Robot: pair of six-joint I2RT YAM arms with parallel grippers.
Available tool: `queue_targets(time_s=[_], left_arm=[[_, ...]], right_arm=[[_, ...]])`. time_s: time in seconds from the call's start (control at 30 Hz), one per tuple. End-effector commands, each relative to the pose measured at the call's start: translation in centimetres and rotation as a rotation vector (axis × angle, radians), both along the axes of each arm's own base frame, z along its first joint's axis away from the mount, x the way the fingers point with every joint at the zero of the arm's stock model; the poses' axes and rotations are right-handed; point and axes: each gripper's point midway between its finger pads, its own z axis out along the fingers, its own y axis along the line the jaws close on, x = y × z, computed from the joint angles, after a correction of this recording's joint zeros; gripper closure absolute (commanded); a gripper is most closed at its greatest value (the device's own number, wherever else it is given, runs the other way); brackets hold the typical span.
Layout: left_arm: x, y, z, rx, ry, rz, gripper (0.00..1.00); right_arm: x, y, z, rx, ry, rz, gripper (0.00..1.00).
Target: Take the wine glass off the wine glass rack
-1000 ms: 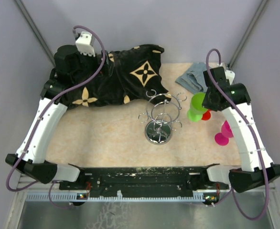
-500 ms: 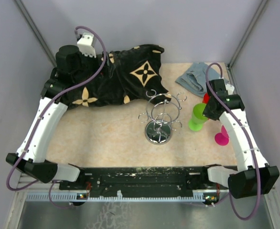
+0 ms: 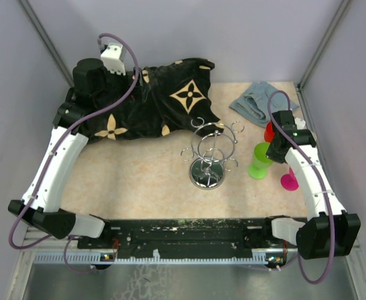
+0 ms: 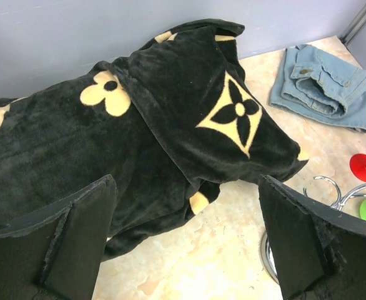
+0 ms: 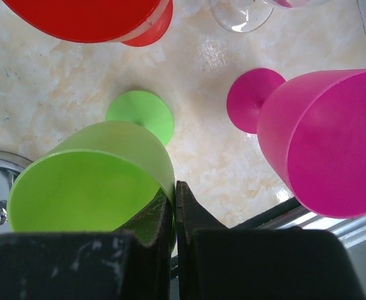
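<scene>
Between the narrowly closed fingers of the right gripper (image 5: 174, 194), the rim of the green wine glass (image 5: 89, 181) is pinched, with one finger set inside the bowl and the other outside it. The glass is kept upright, its foot below the gripper at the counter (image 5: 45, 81); whether the foot touches cannot be told. To the gripper's left, apart from the glass, the wine glass rack (image 3: 209, 153) is stood, and only a sliver of it is caught in the wrist view. A pink glass (image 5: 320, 137) is seen just right of the gripper. A red glass (image 5: 89, 15) and a clear glass (image 5: 242, 15) are cut off beyond it. The left gripper (image 4: 186, 187) is spread wide above a black blanket (image 4: 139, 125).
</scene>
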Motion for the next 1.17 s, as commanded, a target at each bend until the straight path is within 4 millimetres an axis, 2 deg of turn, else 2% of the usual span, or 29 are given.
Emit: queue_targets(time_s=[0.0,0.1,0.3,0.4,0.57,0.7,0.8,0.97,1.13], left_arm=[[0.0,0.0,1.0,-0.013,-0.015,-0.007,0.01],[0.0,-0.1,1.0,-0.015,-0.014,-0.012,0.01],[-0.1,-0.2,0.8,-0.016,-0.01,-0.02,0.01],[-0.2,-0.3,0.8,-0.019,-0.008,-0.026,0.01],[-0.2,-0.5,0.9,-0.024,-0.01,-0.035,0.01],[0.0,-0.5,0.7,-0.024,-0.007,-0.032,0.01],[0.3,-0.4,0.2,-0.02,-0.002,-0.022,0.01],[0.9,-0.2,-1.5,-0.002,0.019,-0.006,0.02],[1.0,0.0,-3.5,0.016,0.052,0.001,0.01]], right_arm=[[1.0,-0.2,1.0,-0.001,-0.068,-0.003,1.0],[0.9,-0.2,0.9,0.0,-0.066,-0.003,0.99],[0.5,-0.3,1.5,-0.001,-0.075,-0.004,0.59],[0.5,-0.2,2.4,0.007,-0.094,-0.002,0.44],[0.9,0.4,6.8,0.039,-0.202,0.016,0.16],[1.5,0.4,11.1,0.044,-0.323,0.026,0.12],[1.5,-0.6,13.1,0.011,-0.362,-0.042,0.12],[1.2,-2.4,14.9,-0.038,-0.435,-0.163,0.11],[1.2,-2.3,15.6,-0.026,-0.491,-0.162,0.1]])
